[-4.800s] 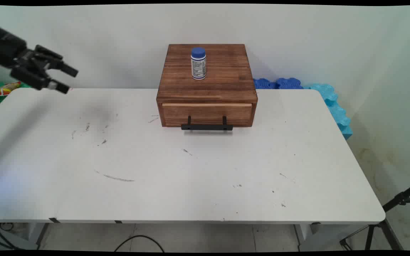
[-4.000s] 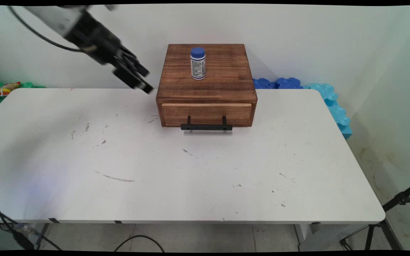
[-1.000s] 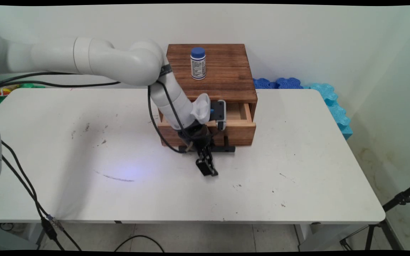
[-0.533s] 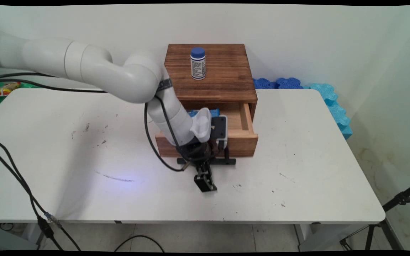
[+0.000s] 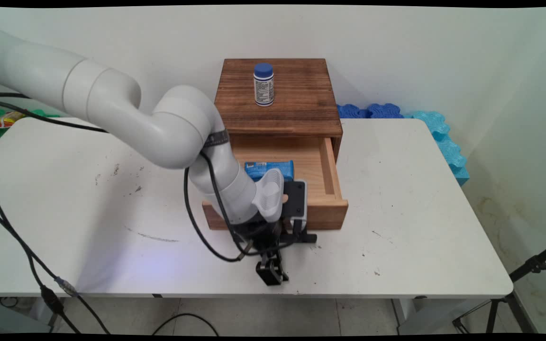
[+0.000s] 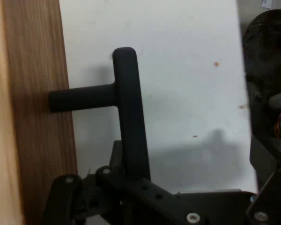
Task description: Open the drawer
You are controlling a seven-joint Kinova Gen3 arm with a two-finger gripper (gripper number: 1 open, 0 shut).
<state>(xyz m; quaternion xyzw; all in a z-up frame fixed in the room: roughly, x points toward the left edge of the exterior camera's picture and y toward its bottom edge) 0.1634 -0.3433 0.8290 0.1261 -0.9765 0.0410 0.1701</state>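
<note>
Nearest the tabletop's [image 5: 396, 265] front edge, the black gripper [image 5: 269, 265] hangs low, with only a narrow strip of bare white surface between it and that edge. Its jaws are wide open at the black drawer handle [image 5: 304, 237], which stands just off the drawer front. To the left, right and front-right of the drawer there is wide open surface, marked only with scuffs.

The wooden drawer [image 5: 323, 189] stands pulled well out of the wooden box [image 5: 292, 113] toward the front edge. Inside it lies a blue packet [image 5: 268, 168], toward the left of the drawer's middle; the arm's wrist covers part of it. The drawer's right half shows bare light wood.

On top of the box stands a white bottle with a blue cap [image 5: 263, 85], upright, near the middle and well apart from the arm. Behind the tabletop's far right corner, blue foam pieces [image 5: 439, 128] lie against the wall, and a green and red bag [image 5: 3, 118] shows at the far left.

The hand view shows what the main view hides behind the wrist: the handle's [image 6: 129, 112] bar runs down into the gripper's [image 6: 126, 187] linkage, with one post reaching across to the drawer front [image 6: 42, 117]. It shows nothing of the drawer's inside or the bottle.
</note>
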